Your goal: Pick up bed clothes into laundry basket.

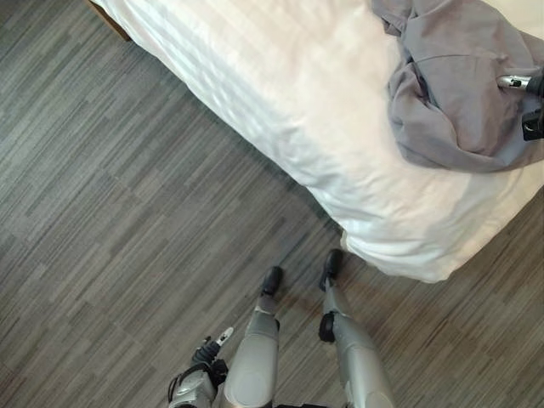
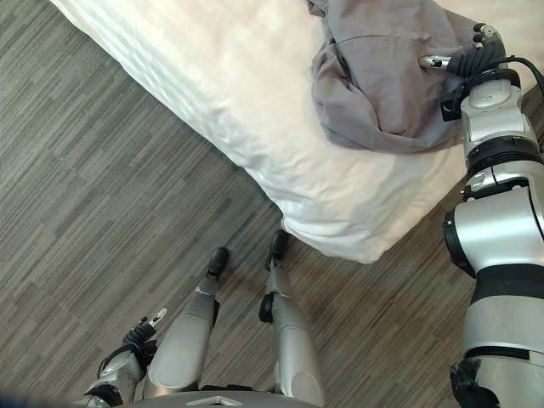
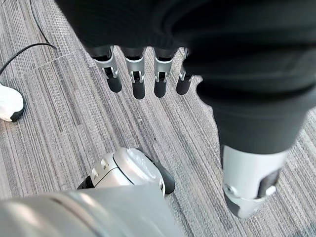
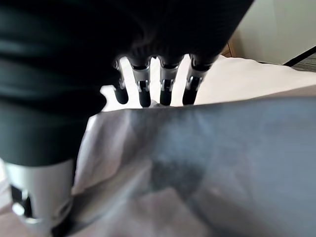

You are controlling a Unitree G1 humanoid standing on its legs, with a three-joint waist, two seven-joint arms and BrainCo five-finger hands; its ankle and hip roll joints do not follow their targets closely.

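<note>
A crumpled grey garment [image 2: 382, 76] lies on the white bed [image 1: 280, 76] near its corner. My right hand [image 2: 470, 59] rests at the garment's right edge, fingers [image 4: 154, 84] straight above the grey cloth [image 4: 207, 163] and thumb apart; it is open and grips nothing. My left hand [image 2: 140, 336] hangs low beside my leg, over the floor. Its fingers [image 3: 139, 74] are straight and it holds nothing.
The bed runs diagonally from upper left to its corner [image 1: 425, 268] in front of me. Grey striped flooring [image 1: 119, 212] spreads to the left of it. A wooden piece [image 1: 110, 21] shows under the bed's far end. A white shoe [image 3: 7, 103] stands on the floor.
</note>
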